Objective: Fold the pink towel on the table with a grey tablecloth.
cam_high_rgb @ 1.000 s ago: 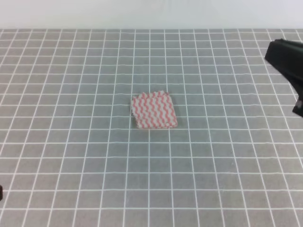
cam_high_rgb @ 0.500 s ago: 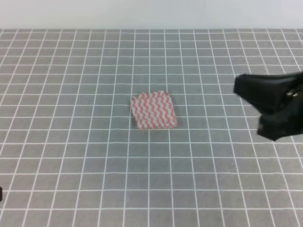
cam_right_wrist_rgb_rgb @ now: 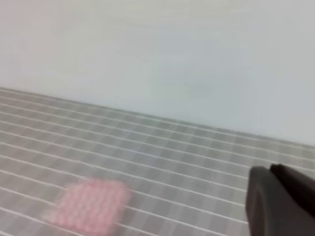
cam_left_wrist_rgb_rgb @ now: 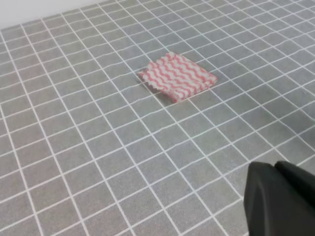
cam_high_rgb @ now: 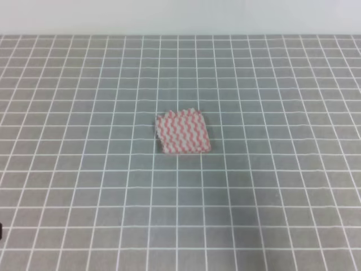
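The pink towel [cam_high_rgb: 182,133] lies as a small, compact square near the middle of the table with a grey tablecloth [cam_high_rgb: 84,186], nothing touching it. Neither gripper shows in the exterior high view. In the left wrist view the towel [cam_left_wrist_rgb_rgb: 178,76] is far ahead, and my left gripper [cam_left_wrist_rgb_rgb: 275,169] sits at the lower right, its black fingers pressed together and holding nothing. The right wrist view is blurred: the towel [cam_right_wrist_rgb_rgb: 88,204] is a pink patch at lower left, and my right gripper [cam_right_wrist_rgb_rgb: 269,169] at lower right looks shut and empty.
A pale wall [cam_high_rgb: 180,17] runs behind the table's far edge. A small dark bit [cam_high_rgb: 1,230] pokes in at the left edge of the exterior high view. The white-lined grey cloth spreads on all sides of the towel.
The right arm, dark at the right edge a second ago, swung lower and further in, then left the exterior high view. The towel has stayed in place.
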{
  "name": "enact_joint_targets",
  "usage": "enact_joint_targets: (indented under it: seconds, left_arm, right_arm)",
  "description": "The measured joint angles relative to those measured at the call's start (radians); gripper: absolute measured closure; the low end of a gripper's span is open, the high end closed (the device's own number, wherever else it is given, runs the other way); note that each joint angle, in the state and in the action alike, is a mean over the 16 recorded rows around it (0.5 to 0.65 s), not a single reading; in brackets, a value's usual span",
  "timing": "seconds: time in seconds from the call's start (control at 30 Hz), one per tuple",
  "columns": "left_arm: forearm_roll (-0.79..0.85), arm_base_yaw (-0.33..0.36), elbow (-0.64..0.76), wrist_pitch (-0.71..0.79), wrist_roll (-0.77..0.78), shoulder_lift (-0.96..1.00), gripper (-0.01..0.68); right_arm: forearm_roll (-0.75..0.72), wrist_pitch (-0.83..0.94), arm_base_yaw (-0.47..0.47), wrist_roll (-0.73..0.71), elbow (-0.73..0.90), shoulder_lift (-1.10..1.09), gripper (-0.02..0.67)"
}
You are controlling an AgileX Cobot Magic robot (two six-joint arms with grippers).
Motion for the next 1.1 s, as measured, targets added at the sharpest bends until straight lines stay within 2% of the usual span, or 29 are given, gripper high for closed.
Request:
enact_joint_targets:
  seconds: [0.3, 0.43, 0.97, 1.1]
  left_arm:
    - [0.003, 0.0, 0.0, 0.0, 0.0, 0.002, 0.675]
    - [0.003, 0.0, 0.0, 0.001, 0.0, 0.001, 0.675]
    - [0.008, 0.0, 0.0, 0.002, 0.001, 0.0, 0.675]
    - [0.01, 0.0, 0.0, 0.002, 0.001, 0.001, 0.675]
  right_arm:
    - [-0.011, 0.016, -0.198, -0.082, 0.202, -0.299, 0.665]
    - [-0.027, 0.04, -0.258, -0.063, 0.26, -0.378, 0.665]
    - [-0.712, 0.235, -0.298, 0.767, 0.471, -0.607, 0.664]
    - [-0.715, 0.275, -0.298, 0.779, 0.487, -0.637, 0.665]
